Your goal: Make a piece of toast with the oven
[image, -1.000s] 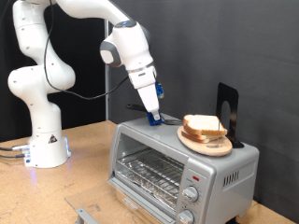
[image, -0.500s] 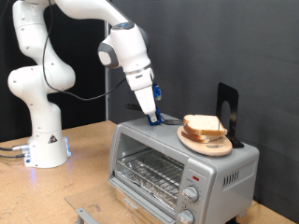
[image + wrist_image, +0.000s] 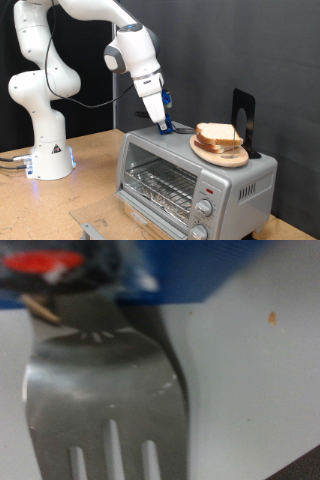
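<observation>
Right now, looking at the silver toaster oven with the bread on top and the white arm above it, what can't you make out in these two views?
- Gripper, exterior view: too small to tell if the fingers are open or shut.
- Metal slotted spatula, wrist view: blurred, slots cut off by the frame's edge; its handle is hidden by blue and red parts.
- Silver toaster oven, exterior view: front corner and lowest knob cut off by the bottom edge.
- Bread slices on the wooden plate: lower one mostly hidden by the top one.
</observation>
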You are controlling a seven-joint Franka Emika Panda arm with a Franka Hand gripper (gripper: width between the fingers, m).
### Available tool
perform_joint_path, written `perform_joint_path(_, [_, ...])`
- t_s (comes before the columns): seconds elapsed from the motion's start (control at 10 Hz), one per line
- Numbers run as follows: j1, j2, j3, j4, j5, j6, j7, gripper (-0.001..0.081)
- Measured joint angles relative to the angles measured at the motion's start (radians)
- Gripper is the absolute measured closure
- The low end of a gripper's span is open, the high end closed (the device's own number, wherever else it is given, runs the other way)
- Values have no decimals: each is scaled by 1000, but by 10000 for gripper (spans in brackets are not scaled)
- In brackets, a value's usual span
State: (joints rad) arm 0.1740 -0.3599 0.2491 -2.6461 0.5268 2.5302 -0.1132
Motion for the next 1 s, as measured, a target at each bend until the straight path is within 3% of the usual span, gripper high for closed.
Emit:
perform_joint_path(0.1, [-2,0,0,-1,0,0,0,279])
perform_joint_path(0.2, [-3,0,0,-4,0,0,0,279])
perform_joint_path(0.3, [-3,0,0,-4,0,0,0,409])
perform_joint_path(0.7, [-1,-14,-8,-1,29,-1,-7,409])
perform_joint_path(1.0, [6,-101,-36,20,70,-83,-27,408])
